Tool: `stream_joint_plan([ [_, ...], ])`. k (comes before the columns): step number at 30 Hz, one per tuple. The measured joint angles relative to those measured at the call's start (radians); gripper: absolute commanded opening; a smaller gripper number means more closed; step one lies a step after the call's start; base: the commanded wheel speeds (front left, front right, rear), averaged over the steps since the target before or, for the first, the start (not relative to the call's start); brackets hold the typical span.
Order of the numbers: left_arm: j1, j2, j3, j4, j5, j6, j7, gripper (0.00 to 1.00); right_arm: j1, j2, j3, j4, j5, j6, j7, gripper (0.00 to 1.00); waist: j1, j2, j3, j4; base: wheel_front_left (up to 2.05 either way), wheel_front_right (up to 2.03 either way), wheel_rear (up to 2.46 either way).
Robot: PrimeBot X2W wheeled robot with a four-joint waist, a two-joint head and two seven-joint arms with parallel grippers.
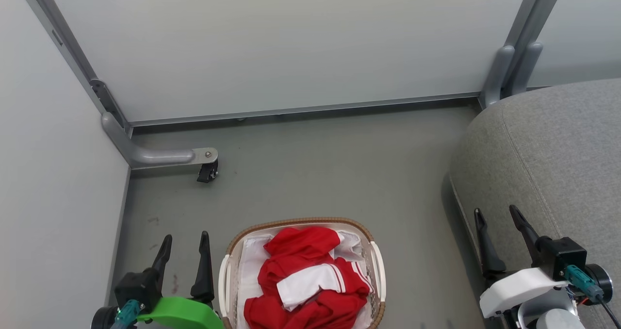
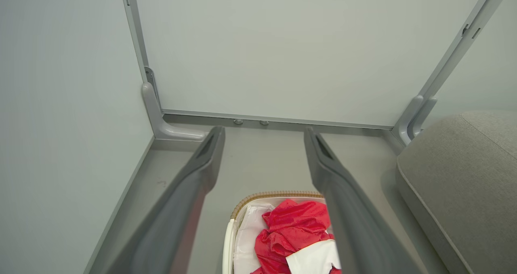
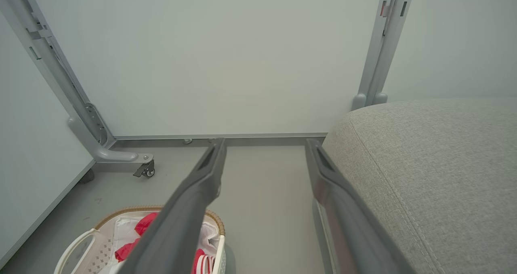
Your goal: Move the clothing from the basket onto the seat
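On the floor at the bottom centre stands the white basket (image 1: 376, 271) with a brown woven rim, also seen from the left wrist (image 2: 246, 201) and the right wrist (image 3: 80, 241). Red and white clothing (image 1: 305, 275) lies bunched inside it, seen too in the wrist views (image 2: 295, 229) (image 3: 141, 227). The grey seat (image 1: 548, 164) fills the right side (image 2: 460, 177) (image 3: 436, 165). My left gripper (image 1: 184, 241) hangs open just left of the basket, empty (image 2: 264, 134). At the seat's left edge my right gripper (image 1: 497, 215) is open and holds nothing (image 3: 264, 144).
Pale partition panels (image 1: 291, 42) close off the back and left side. A grey metal foot with a black caster (image 1: 207, 171) juts onto the floor at the left rear. Bare grey floor (image 1: 339, 173) lies between the basket, the panels and the seat.
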Motion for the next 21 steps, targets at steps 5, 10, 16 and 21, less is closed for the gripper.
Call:
stream_joint_plan([
  [5, 0.002, 0.000, -0.008, -0.006, 0.000, -0.002, 0.000, 1.00, 0.000, 0.000, 0.000, -0.002, 0.000, 0.000, 0.000, 1.00, -0.0001, 0.0000, 0.002, -0.004, 0.00, 0.00, 0.00],
  [10, -0.004, 0.000, -0.031, -0.003, 0.027, -0.006, 0.000, 1.00, -0.003, 0.000, 0.002, -0.012, 0.000, 0.000, 0.000, 1.00, -0.0001, 0.0000, 0.023, -0.010, 0.00, 0.00, 0.00],
  [16, -0.080, 0.001, -0.068, 0.021, 0.064, -0.013, 0.000, 1.00, -0.040, 0.000, 0.002, -0.027, -0.001, 0.000, 0.000, 1.00, -0.0001, 0.0000, 0.078, -0.023, 0.00, 0.00, 0.00],
  [21, -0.162, 0.001, -0.102, 0.078, 0.074, -0.018, -0.002, 1.00, -0.089, -0.001, -0.002, -0.035, 0.000, 0.000, 0.000, 1.00, -0.0001, 0.0000, 0.149, -0.039, 0.00, 0.00, 0.00],
])
